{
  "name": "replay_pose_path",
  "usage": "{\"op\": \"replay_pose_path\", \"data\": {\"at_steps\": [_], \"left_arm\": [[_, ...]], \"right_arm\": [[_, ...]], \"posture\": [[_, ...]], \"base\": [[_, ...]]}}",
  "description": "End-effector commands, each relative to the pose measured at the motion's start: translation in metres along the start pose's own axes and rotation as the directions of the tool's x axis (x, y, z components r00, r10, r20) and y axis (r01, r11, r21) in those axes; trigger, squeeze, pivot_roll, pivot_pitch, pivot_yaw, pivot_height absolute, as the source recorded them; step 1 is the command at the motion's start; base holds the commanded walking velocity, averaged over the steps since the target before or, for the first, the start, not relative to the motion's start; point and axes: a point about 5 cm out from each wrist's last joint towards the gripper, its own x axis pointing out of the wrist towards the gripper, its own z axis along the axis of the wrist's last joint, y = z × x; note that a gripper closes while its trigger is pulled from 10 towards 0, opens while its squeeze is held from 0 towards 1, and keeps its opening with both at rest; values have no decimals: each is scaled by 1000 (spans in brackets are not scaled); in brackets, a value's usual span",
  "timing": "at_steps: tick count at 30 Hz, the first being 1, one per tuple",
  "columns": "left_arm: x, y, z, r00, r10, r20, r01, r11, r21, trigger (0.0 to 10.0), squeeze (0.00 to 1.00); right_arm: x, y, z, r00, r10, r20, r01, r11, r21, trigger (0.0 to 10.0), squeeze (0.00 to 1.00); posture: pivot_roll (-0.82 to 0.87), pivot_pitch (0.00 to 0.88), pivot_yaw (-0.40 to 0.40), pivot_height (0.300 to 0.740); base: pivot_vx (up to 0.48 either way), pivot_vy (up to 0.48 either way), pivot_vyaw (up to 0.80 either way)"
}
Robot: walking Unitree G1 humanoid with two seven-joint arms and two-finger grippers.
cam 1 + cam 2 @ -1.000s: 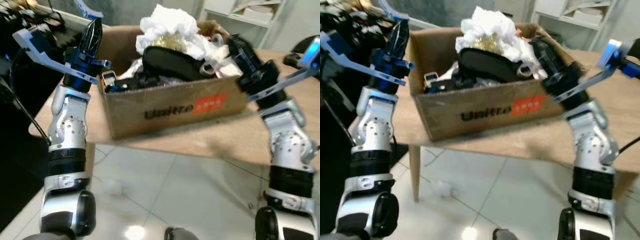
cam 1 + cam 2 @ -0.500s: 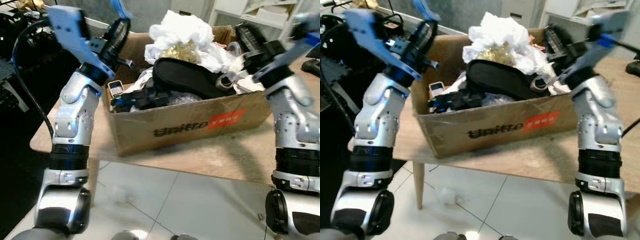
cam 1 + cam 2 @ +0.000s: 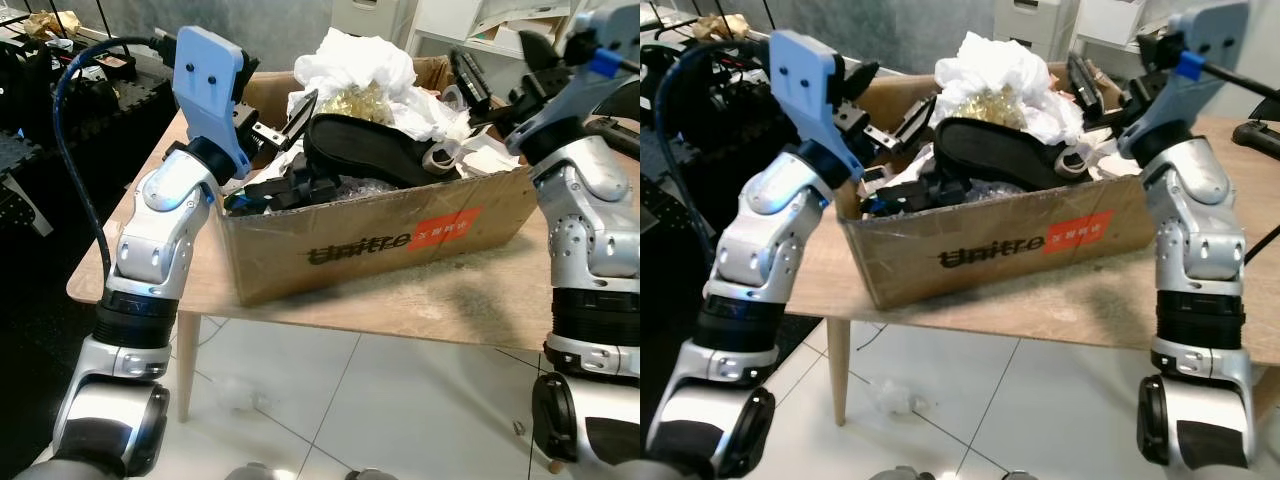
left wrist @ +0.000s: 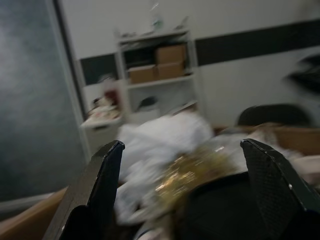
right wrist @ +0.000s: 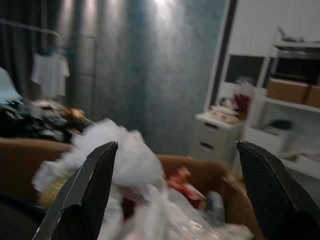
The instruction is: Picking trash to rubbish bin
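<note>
Black fingers of the left gripper (image 3: 290,118) spread wide over the left end of the cardboard box (image 3: 380,235) on the wooden table (image 3: 440,305). Inside, heaped white crumpled trash (image 3: 360,60) tops a black shoe-like object (image 3: 365,150). Right gripper (image 3: 1087,85), fingers apart, hovers at the box's right end. Shelves (image 4: 160,75) stand behind.

The two eye views look forward and down from the head onto a box (image 3: 370,235) on a desk (image 3: 450,305), near enough that both arms frame it. They share almost the whole scene, slightly offset sideways. The left wrist view looks along its fingers (image 4: 100,185) across the box's white paper (image 4: 160,140) toward a shelf (image 4: 155,75). The right wrist view looks along its fingers (image 5: 82,190) over the same paper (image 5: 120,155) toward a grey wall (image 5: 150,65).
</note>
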Motion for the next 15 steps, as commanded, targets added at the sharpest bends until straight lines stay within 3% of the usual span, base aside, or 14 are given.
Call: {"op": "replay_pose_path", "data": {"at_steps": [1, 2, 3, 5, 6, 10, 15], "left_arm": [[1, -13, 4, 997, -68, 28, 69, 997, -39, 10000, 1000], [1, -13, 4, 997, -68, 28, 69, 997, -39, 10000, 1000], [2, -14, 5, 997, -72, 34, 74, 996, -51, 10000, 90], [2, -16, 8, 995, -77, 59, 81, 994, -74, 10000, 90], [2, -16, 11, 994, -67, 84, 75, 991, -106, 10000, 0], [1, -12, 22, 985, -29, 172, 74, 962, -264, 10000, 0], [-2, -8, 28, 976, 3, 219, 80, 926, -368, 10000, 0]], "right_arm": [[-4, -3, -12, 997, -31, -72, 29, 999, -17, 10000, 1000], [-4, -3, -12, 997, -31, -72, 29, 999, -17, 10000, 1000], [-4, -3, -13, 996, -34, -78, 32, 999, -19, 10000, 1000], [-5, -1, -11, 999, -19, -42, 20, 1000, 22, 10000, 1000], [-5, 1, -7, 1000, -8, -8, 8, 998, 60, 10000, 0], [-6, 4, -1, 996, -5, 87, -14, 976, 216, 10000, 0], [-9, 6, -2, 995, -16, 99, -14, 953, 301, 10000, 0]], "posture": [[-16, 96, 26, 740], [-16, 96, 26, 740], [-16, 96, 26, 740], [-16, 95, 27, 740], [-16, 95, 27, 740], [-15, 94, 26, 740], [-9, 95, 25, 740]], "base": [[0, 0, 0], [0, 0, 0], [0, 0, 0], [0, 0, 0], [0, 0, 0], [0, 0, 0], [0, 0, -158]]}}
